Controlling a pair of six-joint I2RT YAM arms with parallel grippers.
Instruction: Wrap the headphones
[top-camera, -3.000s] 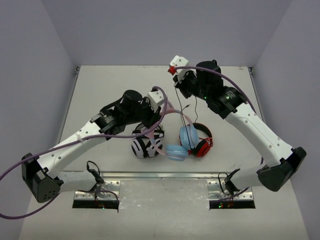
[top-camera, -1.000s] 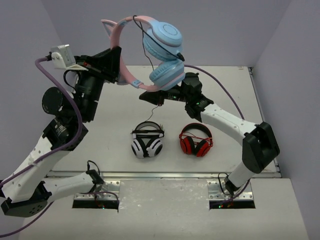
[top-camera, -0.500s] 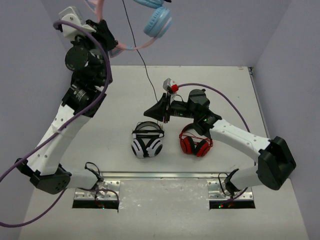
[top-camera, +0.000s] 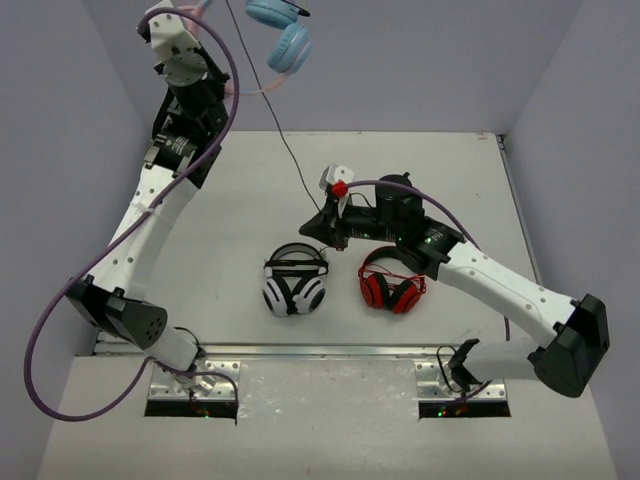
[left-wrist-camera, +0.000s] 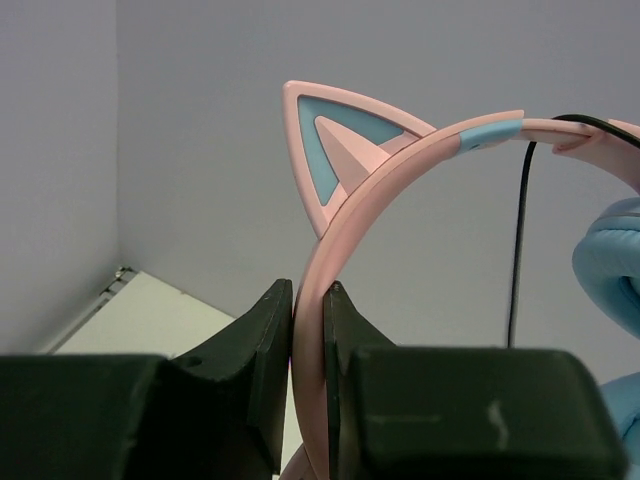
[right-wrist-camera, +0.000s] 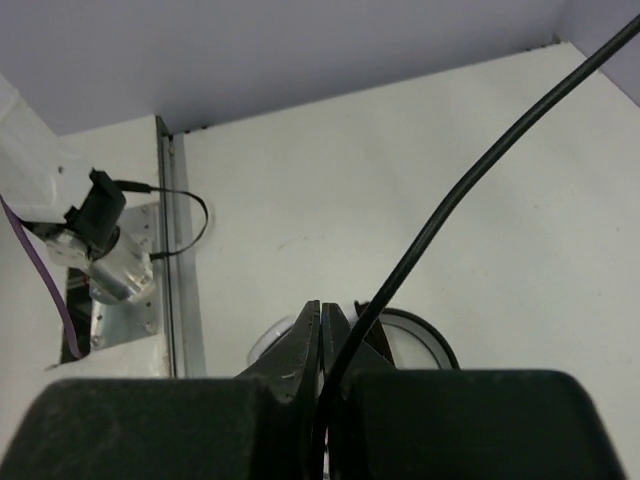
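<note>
The headphones (top-camera: 288, 47) hung in the air at the top of the overhead view, left of centre, well above the surface (top-camera: 230, 190). The left arm (top-camera: 150, 210) reached up along the left side of that frame. In its wrist view its jaws pinched the pink headband (left-wrist-camera: 400, 165), one on each side of the band, just below a pink cat ear (left-wrist-camera: 335, 135) with a blue inner face. A light blue ear cup (left-wrist-camera: 610, 260) showed at the right edge of that view. The thin black cable (right-wrist-camera: 468, 188) slanted down from the headphones toward the middle of the overhead frame, to the right arm (top-camera: 480, 275), which stretched in from the lower right. In the right wrist view its jaws were pressed nearly together with the cable between them, well back from their tips. The cable rose from there to the upper right corner. On the surface lay a white-and-black pair (top-camera: 295, 282) below those jaws and, apart to its right, a red-and-black pair (top-camera: 392, 285).
</note>
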